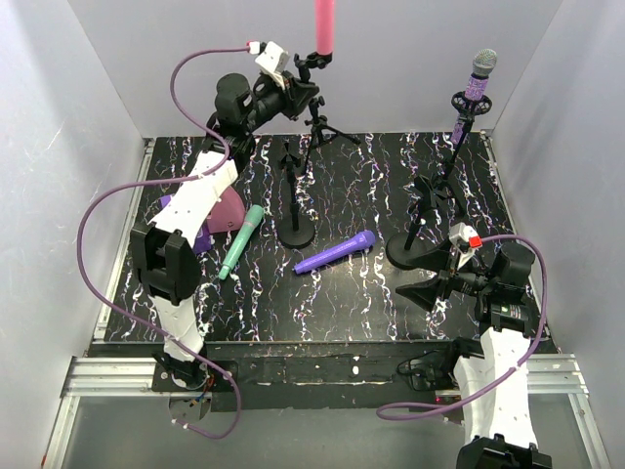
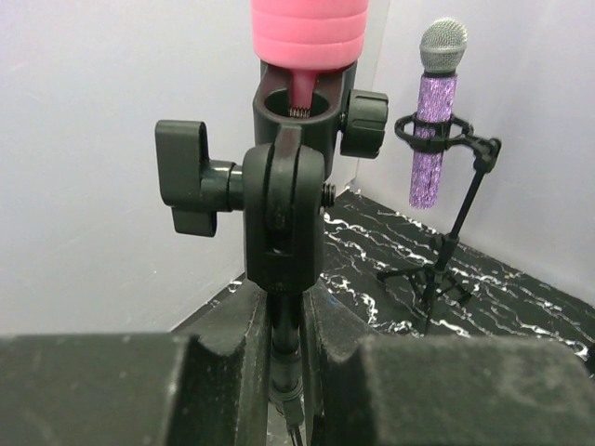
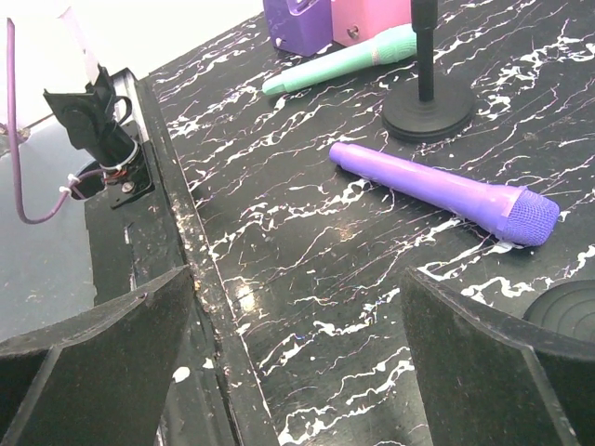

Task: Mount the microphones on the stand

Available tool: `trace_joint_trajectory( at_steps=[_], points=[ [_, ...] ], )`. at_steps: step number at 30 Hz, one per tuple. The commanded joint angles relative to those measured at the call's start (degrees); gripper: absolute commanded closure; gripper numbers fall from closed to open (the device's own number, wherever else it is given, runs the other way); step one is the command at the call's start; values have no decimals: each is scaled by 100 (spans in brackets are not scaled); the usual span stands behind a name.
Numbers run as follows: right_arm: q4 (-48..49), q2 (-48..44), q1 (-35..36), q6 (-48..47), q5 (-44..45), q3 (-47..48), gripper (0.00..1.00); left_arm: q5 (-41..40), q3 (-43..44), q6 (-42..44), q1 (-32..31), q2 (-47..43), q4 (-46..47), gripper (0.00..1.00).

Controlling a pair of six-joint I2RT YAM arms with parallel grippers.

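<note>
The pink microphone (image 1: 323,24) (image 2: 310,32) stands upright in the clip (image 2: 297,111) of the back tripod stand. My left gripper (image 1: 307,96) (image 2: 284,321) is shut on that stand's thin pole (image 2: 285,348), just under the clip's joint. The glittery purple microphone (image 1: 480,83) (image 2: 433,139) sits upright in the right rear stand. The mint green microphone (image 1: 241,239) (image 3: 344,60) and the plain purple microphone (image 1: 335,253) (image 3: 446,190) lie flat on the table. My right gripper (image 1: 422,276) (image 3: 297,362) hovers open and holds nothing, low over the front right of the table, near the purple microphone.
Two round-based stands (image 1: 297,233) (image 1: 415,252) rise from mid-table; the base of one (image 3: 428,110) is near the purple microphone. Pink and purple wedge blocks (image 1: 220,210) (image 3: 297,23) sit at the left. White walls enclose the black marbled table (image 1: 361,186).
</note>
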Motion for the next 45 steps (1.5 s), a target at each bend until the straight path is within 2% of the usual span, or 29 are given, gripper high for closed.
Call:
trace_joint_trajectory(
  at_steps=[1, 13, 26, 45],
  points=[
    [262, -28, -78, 103, -209, -23, 2, 563, -535, 22, 238, -280, 1336, 100],
    [367, -29, -271, 191, -323, -66, 2, 958, -1371, -40, 765, -96, 1803, 100],
    [490, -46, -412, 297, -437, -119, 2, 1037, -2004, 198, 932, 291, 2136, 100],
    [561, -37, -526, 332, -446, -172, 2, 1319, -2013, 848, 950, 907, 2137, 100]
  ],
)
